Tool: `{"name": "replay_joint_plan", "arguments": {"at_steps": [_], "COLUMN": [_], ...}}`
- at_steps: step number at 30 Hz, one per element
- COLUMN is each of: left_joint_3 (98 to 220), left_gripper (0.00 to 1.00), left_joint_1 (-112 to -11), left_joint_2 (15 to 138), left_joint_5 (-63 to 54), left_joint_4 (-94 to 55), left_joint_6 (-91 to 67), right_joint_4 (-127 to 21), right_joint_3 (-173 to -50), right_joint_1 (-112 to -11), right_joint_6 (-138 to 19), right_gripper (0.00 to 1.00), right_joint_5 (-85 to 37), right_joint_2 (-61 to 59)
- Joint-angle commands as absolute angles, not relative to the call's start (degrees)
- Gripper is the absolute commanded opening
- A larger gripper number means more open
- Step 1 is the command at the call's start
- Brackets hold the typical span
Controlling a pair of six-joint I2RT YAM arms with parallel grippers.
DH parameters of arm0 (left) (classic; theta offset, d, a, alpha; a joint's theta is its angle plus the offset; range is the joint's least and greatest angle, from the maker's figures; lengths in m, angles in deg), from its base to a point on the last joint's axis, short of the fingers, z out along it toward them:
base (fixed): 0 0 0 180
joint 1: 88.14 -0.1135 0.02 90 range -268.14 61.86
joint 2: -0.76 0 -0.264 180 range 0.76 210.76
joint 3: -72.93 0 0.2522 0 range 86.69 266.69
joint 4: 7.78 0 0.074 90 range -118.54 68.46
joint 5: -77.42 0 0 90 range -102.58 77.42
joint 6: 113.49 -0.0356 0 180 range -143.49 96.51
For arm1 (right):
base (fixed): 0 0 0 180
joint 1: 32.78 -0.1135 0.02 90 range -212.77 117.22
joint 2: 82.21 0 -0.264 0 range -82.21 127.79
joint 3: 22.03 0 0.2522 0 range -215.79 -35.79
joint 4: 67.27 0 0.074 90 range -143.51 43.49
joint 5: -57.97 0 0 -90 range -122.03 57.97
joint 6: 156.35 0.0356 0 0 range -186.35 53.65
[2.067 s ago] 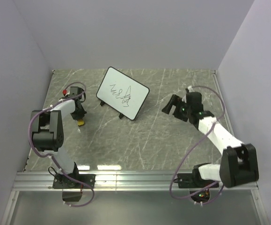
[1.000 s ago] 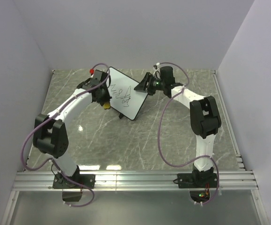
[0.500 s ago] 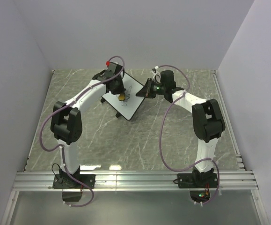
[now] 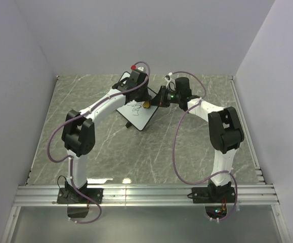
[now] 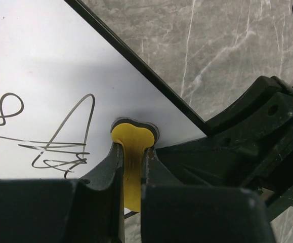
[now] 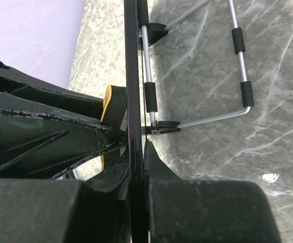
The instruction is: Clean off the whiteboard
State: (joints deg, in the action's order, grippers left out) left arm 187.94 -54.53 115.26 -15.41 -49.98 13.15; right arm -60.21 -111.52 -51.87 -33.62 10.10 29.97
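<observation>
my left jaws are clenched on the yellow eraser (image 5: 132, 139), gripping its stem w/ the rounded head poking out past the tips. the head is pressed against the whiteboard (image 5: 35, 61), close to its black-rimmed edge & just beside the black scribble (image 5: 50, 136).

my right jaws are clamped on the whiteboard's rim. the right wrist cam looks straight along the thin black edge, w/ one jaw on the front face & one on the back. the eraser shows on the front side there, right up against the board.

the board stands tilted on the grey marble bench (image 4: 186, 147), towards the far middle, propped on a wire stand (image 6: 240, 66) w/ black sleeves behind it. from above, both my arms reach in & meet at the board's right end, left arm across its face, right arm from the right side. part of the scribble shows below my left wrist.
</observation>
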Motion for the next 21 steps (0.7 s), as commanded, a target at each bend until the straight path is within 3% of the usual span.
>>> {"name": "replay_joint_plan", "arguments": {"at_steps": [1, 12, 21], "left_joint_3": [188.9, 186.8, 179.9], "left_gripper": [0.00, 0.00, 0.00], "left_joint_1": [-55.6, -62.0, -55.2], "left_joint_2": [118.0, 121.5, 118.5], "left_joint_5": [-14.7, -13.3, -16.7], "left_joint_4": [-43.1, -34.4, -30.9], "left_joint_6": [13.1, 16.4, 18.3], "right_joint_4": [-51.5, -49.4, -49.5], "right_joint_3": [-109.4, -107.7, -108.6], "right_joint_1": [-52.2, -52.5, -52.4], "right_joint_6": [-34.3, -34.2, -33.4], "right_gripper": [0.00, 0.00, 0.00], "right_joint_5": [8.9, 10.7, 10.7], "right_joint_2": [28.0, 26.3, 28.1]}}
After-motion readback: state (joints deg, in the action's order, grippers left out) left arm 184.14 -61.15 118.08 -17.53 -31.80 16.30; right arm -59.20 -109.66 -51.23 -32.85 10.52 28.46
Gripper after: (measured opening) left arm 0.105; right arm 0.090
